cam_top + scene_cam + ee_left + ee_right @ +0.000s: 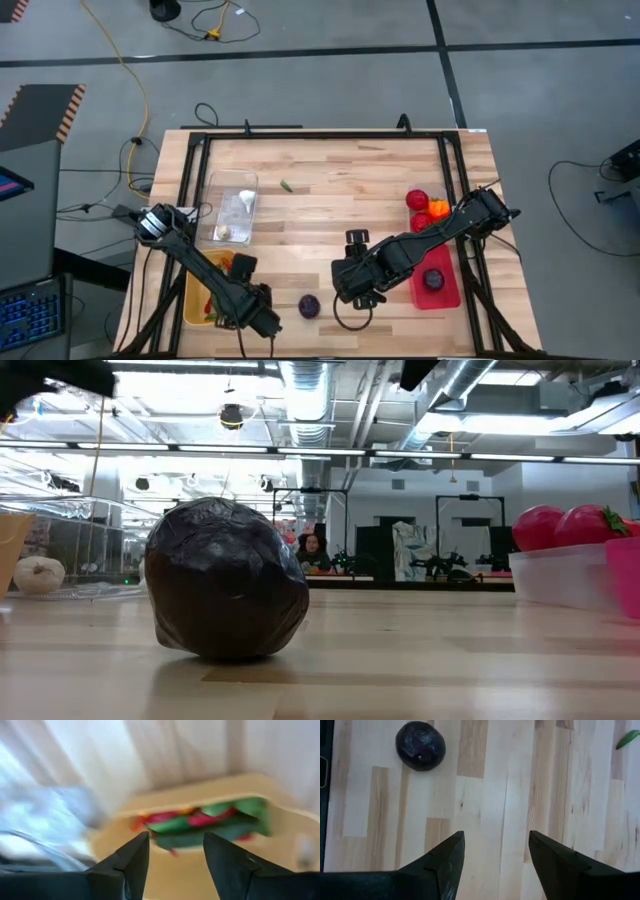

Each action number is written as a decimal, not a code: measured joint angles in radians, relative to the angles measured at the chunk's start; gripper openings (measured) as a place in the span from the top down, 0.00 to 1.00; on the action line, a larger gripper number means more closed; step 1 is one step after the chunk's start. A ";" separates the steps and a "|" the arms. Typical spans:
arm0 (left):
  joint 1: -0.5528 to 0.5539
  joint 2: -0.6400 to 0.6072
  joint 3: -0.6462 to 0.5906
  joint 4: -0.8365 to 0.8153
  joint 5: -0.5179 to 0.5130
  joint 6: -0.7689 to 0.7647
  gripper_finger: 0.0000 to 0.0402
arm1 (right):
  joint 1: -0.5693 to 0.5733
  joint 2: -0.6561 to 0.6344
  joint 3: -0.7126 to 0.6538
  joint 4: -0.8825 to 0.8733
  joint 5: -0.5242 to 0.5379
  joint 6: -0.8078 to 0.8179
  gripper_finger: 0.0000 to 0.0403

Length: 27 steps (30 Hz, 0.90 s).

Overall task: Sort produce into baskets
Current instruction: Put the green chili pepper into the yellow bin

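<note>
A purple round (309,306) lies on the bare desk (320,170) between the two pincers, touching neither. The right pincer (492,851) hovers just beside it, parted and empty. The left pincer (172,851) hangs parted and empty over chillies (200,822) in the yellow bin (193,295).
</note>
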 joint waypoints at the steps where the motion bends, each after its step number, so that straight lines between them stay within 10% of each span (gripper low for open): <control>1: 0.004 0.000 0.000 0.000 -0.041 0.023 0.56 | -0.003 0.000 0.000 0.000 0.000 0.000 0.38; 12: 0.190 0.000 0.000 0.041 -0.324 0.298 0.56 | -0.015 0.000 0.000 -0.001 -0.001 0.003 0.38; 27: 0.625 0.001 0.000 0.272 -0.349 0.806 0.56 | -0.015 0.000 0.000 -0.001 -0.001 0.003 0.24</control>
